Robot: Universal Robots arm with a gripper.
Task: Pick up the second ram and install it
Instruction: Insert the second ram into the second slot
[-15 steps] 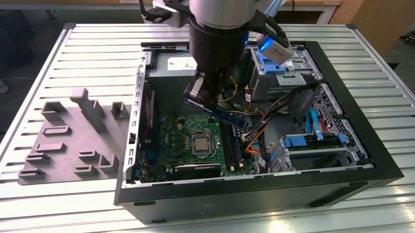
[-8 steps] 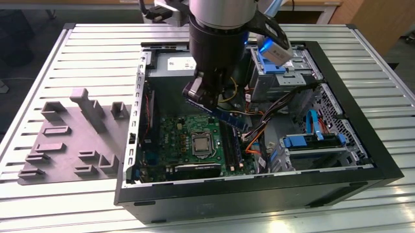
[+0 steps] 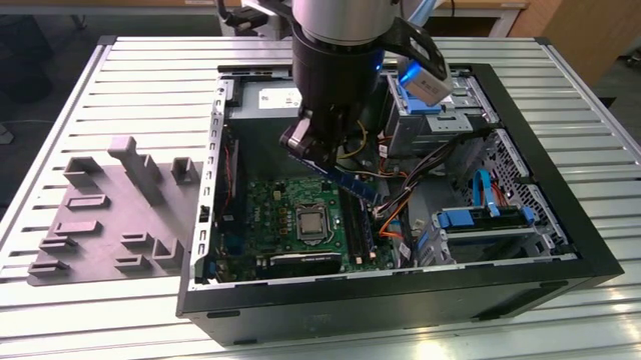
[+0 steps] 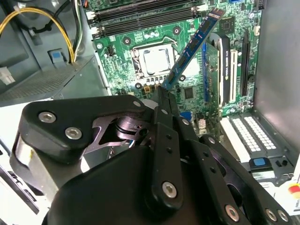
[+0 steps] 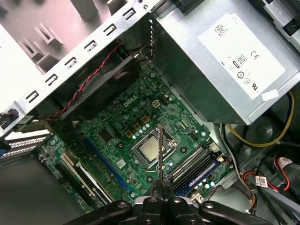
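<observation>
My gripper point(image 3: 312, 150) is shut on one end of the second ram point(image 3: 346, 181), a long thin blue stick. I hold it slanted in the air inside the open computer case, above the green motherboard point(image 3: 281, 217). In the second wrist view the ram point(image 4: 192, 47) runs out from my gripper point(image 4: 164, 90) over the board point(image 4: 159, 33), past the processor socket point(image 4: 157, 58). In the first wrist view the ram point(image 5: 160, 154) shows edge-on, rising from my gripper point(image 5: 161, 190), with the long black slots point(image 5: 194, 164) just beside it on the board.
The grey power-supply box point(image 5: 220, 61) sits at the case's far end. Drive bays with blue clips point(image 3: 481, 217) and loose orange and black cables point(image 3: 395, 217) crowd the exterior view's right. A grey fixture block point(image 3: 110, 210) lies on the slatted table outside the case.
</observation>
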